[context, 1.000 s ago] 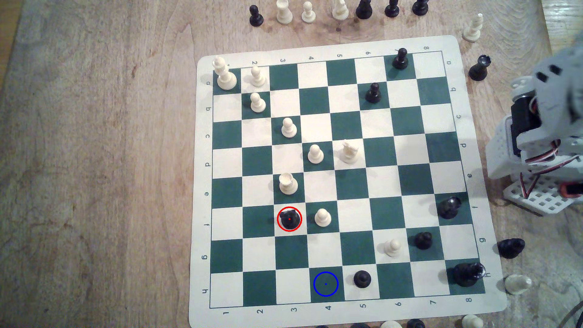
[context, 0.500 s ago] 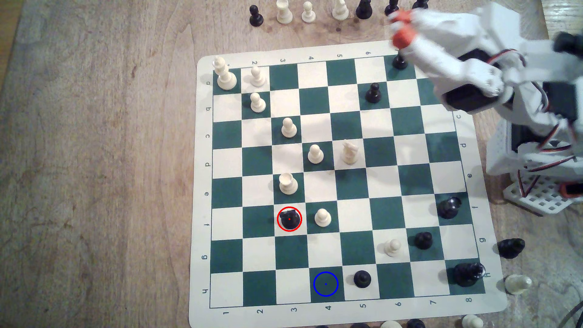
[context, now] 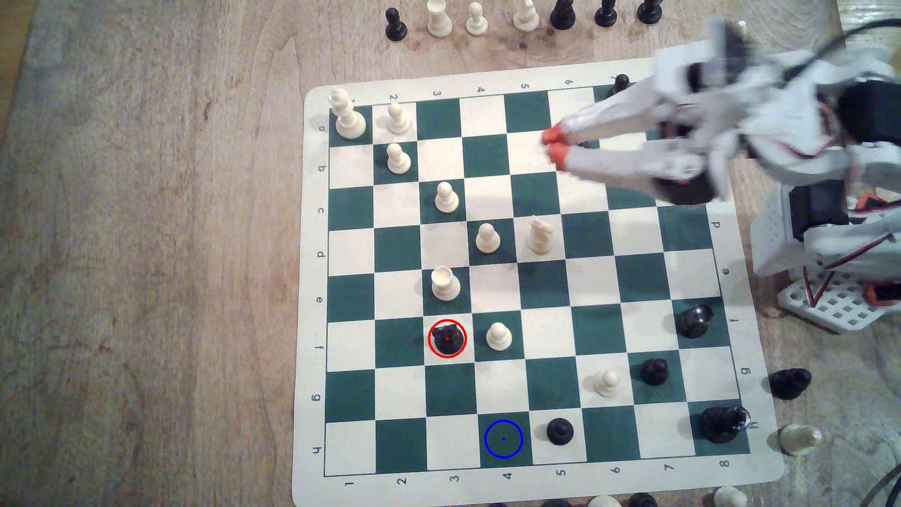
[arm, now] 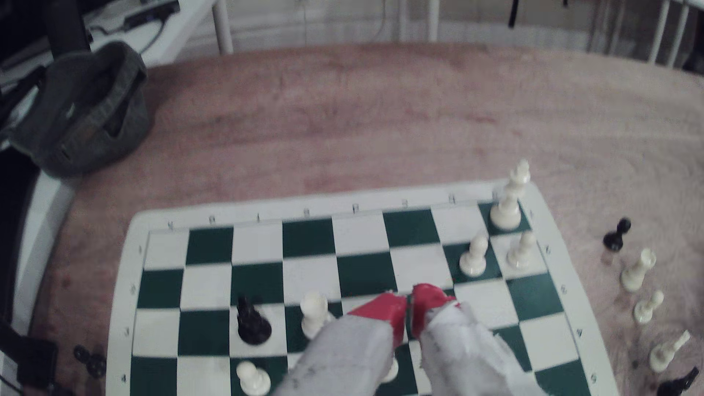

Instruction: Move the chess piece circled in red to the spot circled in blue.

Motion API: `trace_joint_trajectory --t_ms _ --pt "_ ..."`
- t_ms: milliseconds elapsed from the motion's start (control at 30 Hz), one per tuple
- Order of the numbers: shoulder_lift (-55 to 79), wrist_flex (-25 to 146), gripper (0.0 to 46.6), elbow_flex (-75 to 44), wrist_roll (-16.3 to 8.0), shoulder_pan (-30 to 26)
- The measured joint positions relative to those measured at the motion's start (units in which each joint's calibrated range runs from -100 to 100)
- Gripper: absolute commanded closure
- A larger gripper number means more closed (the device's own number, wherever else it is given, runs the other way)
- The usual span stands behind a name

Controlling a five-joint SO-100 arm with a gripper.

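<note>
The knight (context: 447, 338) stands upright in its red ring on a cream square, toward the near-left part of the board (context: 507, 75) in the exterior view. The spot (context: 503, 438), a dark green square with a blue ring and dot, lies in the nearest row, one file to the right and two rows nearer, and is bare.

The pincer (context: 553, 145) hangs over the far part of the board, well apart from the knight, its orange tips nearly touching and holding nothing; the wrist view shows the same narrow slit between the red tips (arm: 409, 310).

The step in hand looks to be the reach. To do it well, I would open the pincer before descending, since the tips as they are would strike the knight's head.

The approach is crowded:
- a white rook (context: 445, 282) sits on the square just beyond the knight;
- a white pawn (context: 499, 336) sits on the square just to its right.

So coming down from above seems safer than sweeping in low. The lumpy top may slip, so gripping lower on the body, squarely centred, is likely steadier.

For the later carry, a black pawn (context: 559, 431) stands just right of the spot, so the knight should be lifted well clear.
</note>
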Motion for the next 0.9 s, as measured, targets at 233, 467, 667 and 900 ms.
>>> trace_joint_trajectory --t_ms 233,467,667,900 --pt "17.0 2.5 31.9 -8.1 0.0 -1.5" --pt "27.6 3.7 32.8 -13.9 2.1 -7.0" --pt "38.0 6.4 33.8 -21.9 2.3 -10.4" --pt "48.9 6.0 35.1 -26.6 2.4 -10.9"
